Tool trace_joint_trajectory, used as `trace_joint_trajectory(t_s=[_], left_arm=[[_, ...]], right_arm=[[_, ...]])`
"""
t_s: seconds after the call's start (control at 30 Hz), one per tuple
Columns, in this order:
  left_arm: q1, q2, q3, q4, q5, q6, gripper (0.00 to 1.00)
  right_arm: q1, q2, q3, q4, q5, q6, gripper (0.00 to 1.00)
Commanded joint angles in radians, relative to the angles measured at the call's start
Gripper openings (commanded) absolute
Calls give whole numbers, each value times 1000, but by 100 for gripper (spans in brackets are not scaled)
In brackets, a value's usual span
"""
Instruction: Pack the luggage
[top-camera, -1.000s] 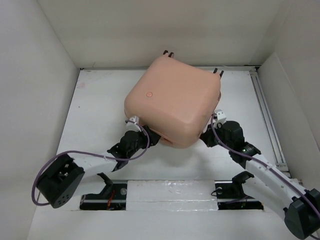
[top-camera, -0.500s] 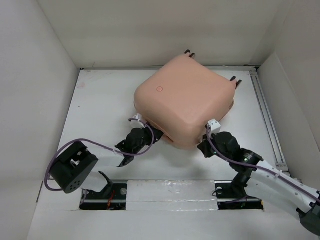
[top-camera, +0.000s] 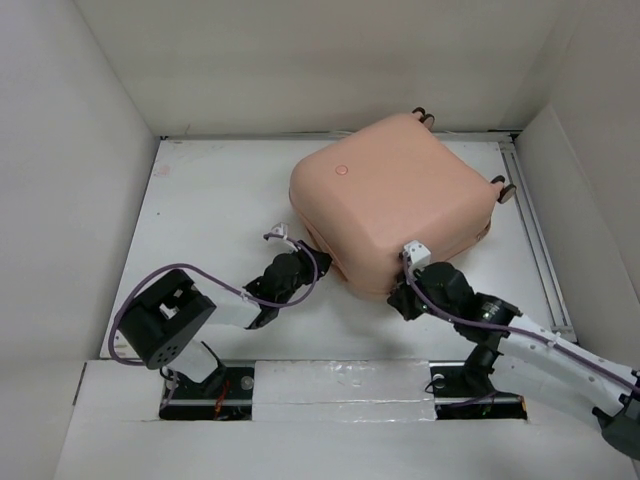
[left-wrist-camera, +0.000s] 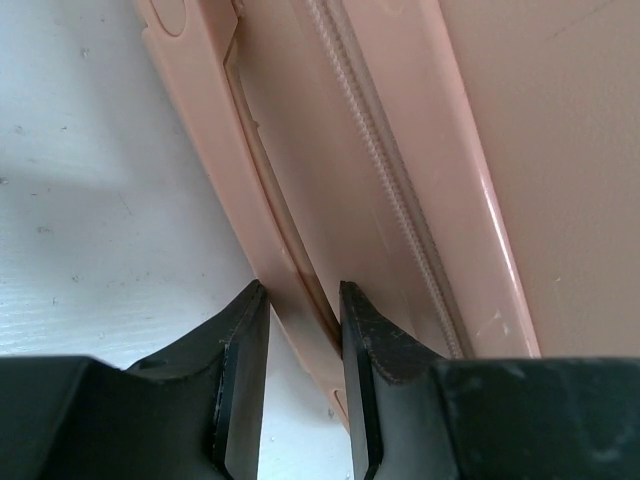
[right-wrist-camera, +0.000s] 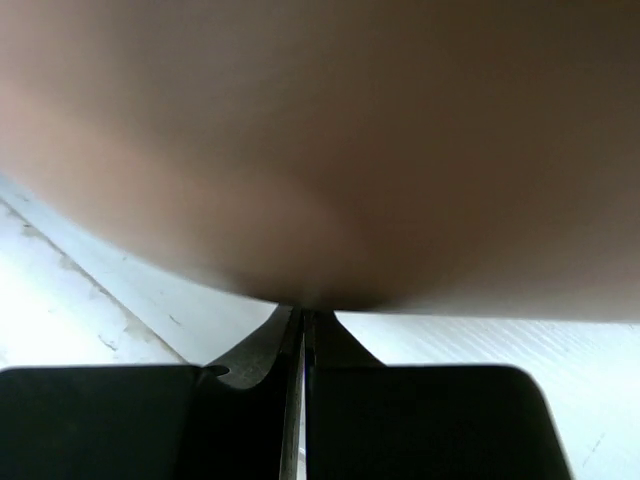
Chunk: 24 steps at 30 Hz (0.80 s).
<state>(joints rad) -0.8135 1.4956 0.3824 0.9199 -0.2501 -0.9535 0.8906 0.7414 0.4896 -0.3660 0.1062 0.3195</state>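
Note:
The luggage (top-camera: 395, 200) is a shut peach-pink suitcase lying flat at the back right of the white table, its logo (top-camera: 342, 170) facing up and its wheels (top-camera: 422, 115) at the far side. My left gripper (top-camera: 305, 262) is at its near left side. In the left wrist view the gripper (left-wrist-camera: 303, 295) is closed on a thin pink handle strip (left-wrist-camera: 230, 130) beside the zipper seam (left-wrist-camera: 380, 170). My right gripper (top-camera: 400, 295) is at the near corner. In the right wrist view it (right-wrist-camera: 303, 312) is shut and empty, its tips against the luggage shell (right-wrist-camera: 320, 150).
White walls enclose the table on the left, back and right. A metal rail (top-camera: 530, 230) runs along the right edge. A white strip (top-camera: 340, 385) with the arm bases lies at the near edge. A wheel (top-camera: 500, 188) sits close to the rail.
The luggage has slid to the right and turned a little. The left gripper moved right with it. The left arm's base joint swung inward.

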Motion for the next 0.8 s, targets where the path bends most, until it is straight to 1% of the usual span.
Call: trace_joint_trajectory(t_s=[0.0,0.03,0.1,0.13,0.17,0.23,0.27,0.33,0.37,0.4,0.43,0.47,0.5,0.6,0.67,0.7,0.73,0.77], left_arm=[[-26,6,50,85,28,30,0],[-26,6,50,85,37,41,0],[-26,18,50,94,37,41,0],[-26,18,50,94,61,41,0],[-26,43,50,109,61,41,0],[-39,61,41,149,74,29,0],[-62,71,41,149,74,19,0],[-82,83,41,158,62,4,0],[-82,94,41,158,61,-10,0],[-82,94,41,158,61,-10,0],[-82,94,50,169,61,-10,0],[-82,94,62,159,61,-10,0],[-69,94,62,149,61,-10,0],[-44,94,87,126,61,-21,0],[-44,94,96,116,61,-33,0],[-44,94,96,116,52,-42,0],[-44,94,96,116,39,-42,0],[-71,94,107,116,25,-42,0]], right_arm=[[-114,-19,70,198,-196,-57,0],[-177,-4,70,214,-264,-69,0],[-226,48,84,240,-293,-112,0],[-249,68,96,249,-309,-128,0],[-286,87,127,268,-359,-141,0],[-297,134,158,303,-426,-142,0],[-279,147,187,312,-478,-119,0],[-202,156,178,344,-490,-87,0],[-153,156,178,345,-465,-76,0],[-59,144,164,335,-424,-76,0],[-15,135,152,319,-406,-65,0],[23,112,152,267,-389,-65,0],[83,99,142,239,-373,-53,0],[148,67,142,158,-373,-42,0],[186,56,142,145,-373,-42,0],[186,56,142,169,-373,-42,0],[186,56,142,194,-326,-42,0],[186,68,156,223,-313,-42,0]])
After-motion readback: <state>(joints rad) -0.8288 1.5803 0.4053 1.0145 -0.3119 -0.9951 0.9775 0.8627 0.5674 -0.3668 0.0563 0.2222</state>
